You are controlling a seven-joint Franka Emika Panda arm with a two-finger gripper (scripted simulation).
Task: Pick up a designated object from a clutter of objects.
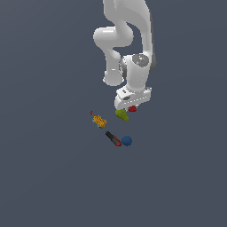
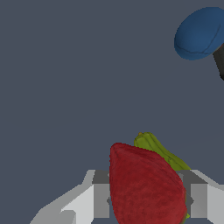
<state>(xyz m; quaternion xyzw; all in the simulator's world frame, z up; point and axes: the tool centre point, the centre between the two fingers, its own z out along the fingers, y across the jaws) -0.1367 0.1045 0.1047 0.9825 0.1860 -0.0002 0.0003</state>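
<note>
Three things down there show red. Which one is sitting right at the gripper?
The strawberry, a plump red lump between the fingers of the gripper. The black stick is only red-tipped and lies by the blue ball; the red speck is tiny and off alone.

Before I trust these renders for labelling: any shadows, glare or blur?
Exterior view: flat even light, no cast shadows; objects tiny and coarse, strawberry mostly hidden under the gripper. Wrist view: no glare; strawberry fills the foreground, sharp but blocky; blue ball cropped at the edge.
</note>
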